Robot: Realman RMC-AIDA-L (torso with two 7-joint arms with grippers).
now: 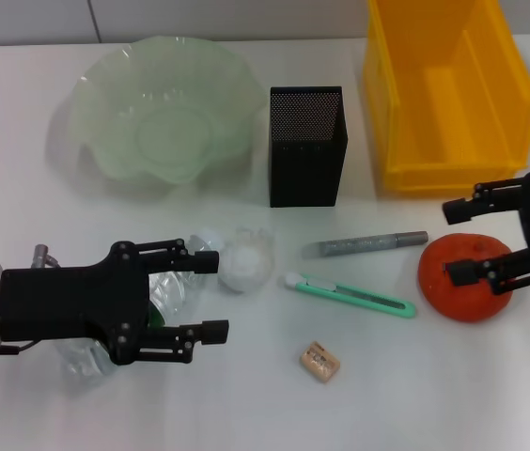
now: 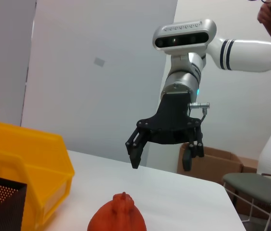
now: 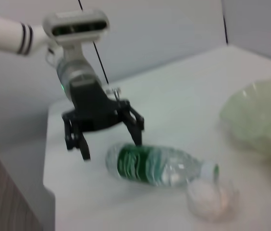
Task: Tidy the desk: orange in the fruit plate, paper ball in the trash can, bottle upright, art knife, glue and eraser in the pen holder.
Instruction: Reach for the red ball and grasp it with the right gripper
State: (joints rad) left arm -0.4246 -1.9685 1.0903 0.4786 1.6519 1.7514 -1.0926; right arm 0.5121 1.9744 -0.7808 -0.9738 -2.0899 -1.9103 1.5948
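Note:
A clear bottle (image 1: 166, 293) with a green label lies on its side at the front left, and my left gripper (image 1: 210, 296) hangs open over it; the right wrist view shows that gripper (image 3: 111, 147) at the bottle's (image 3: 157, 166) base end. The white paper ball (image 1: 243, 266) rests by the bottle's cap. On the right my right gripper (image 1: 455, 241) stands open above the orange (image 1: 467, 282), apart from it, as the left wrist view confirms for the gripper (image 2: 161, 164) and orange (image 2: 117, 216). The green art knife (image 1: 350, 293), grey glue stick (image 1: 368, 244) and tan eraser (image 1: 319, 361) lie in the middle.
A black mesh pen holder (image 1: 307, 146) stands at the back centre. The pale green glass fruit plate (image 1: 86, 94) sits to its left. A yellow bin (image 1: 382, 113), serving as the trash can, stands at the back right.

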